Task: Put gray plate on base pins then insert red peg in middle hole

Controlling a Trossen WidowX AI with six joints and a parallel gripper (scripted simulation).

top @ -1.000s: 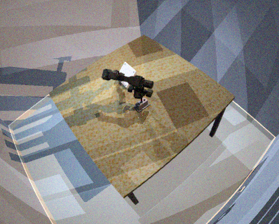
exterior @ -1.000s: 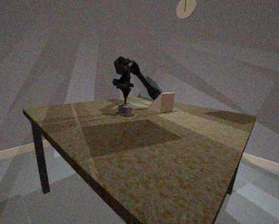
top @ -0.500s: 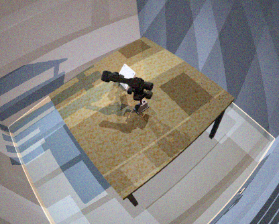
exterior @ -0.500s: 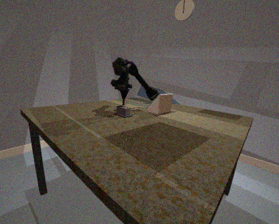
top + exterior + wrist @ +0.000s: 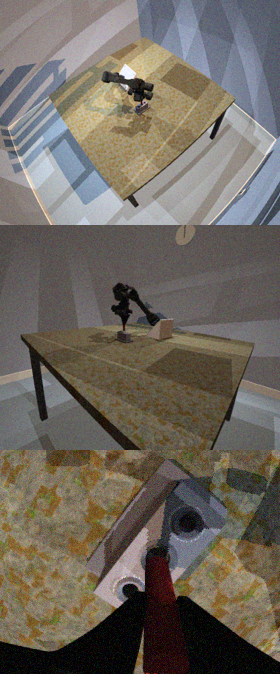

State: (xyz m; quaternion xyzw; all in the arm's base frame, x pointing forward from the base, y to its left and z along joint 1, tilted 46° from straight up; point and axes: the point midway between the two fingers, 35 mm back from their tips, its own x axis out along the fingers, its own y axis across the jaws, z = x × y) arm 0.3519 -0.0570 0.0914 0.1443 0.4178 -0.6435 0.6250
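Note:
The gray plate (image 5: 201, 541) lies on the base (image 5: 143, 107) (image 5: 124, 337) (image 5: 129, 525) and looks flat in the wrist view, with its three holes in a row. Dark round centers show in the two outer holes; whether these are the pins is hard to tell. My gripper (image 5: 141, 99) (image 5: 124, 323) (image 5: 160, 603) is shut on the red peg (image 5: 124, 327) (image 5: 162, 625), above the plate. The peg points down, and its far end overlaps the near edge of the middle hole (image 5: 158, 552) in the wrist view. How deep the tip is in the hole cannot be told.
A pale wedge-shaped block (image 5: 127, 71) (image 5: 165, 329) stands on the table (image 5: 161, 135) (image 5: 101, 356) beside the arm's foot. Patchy shadows cross the table around the base.

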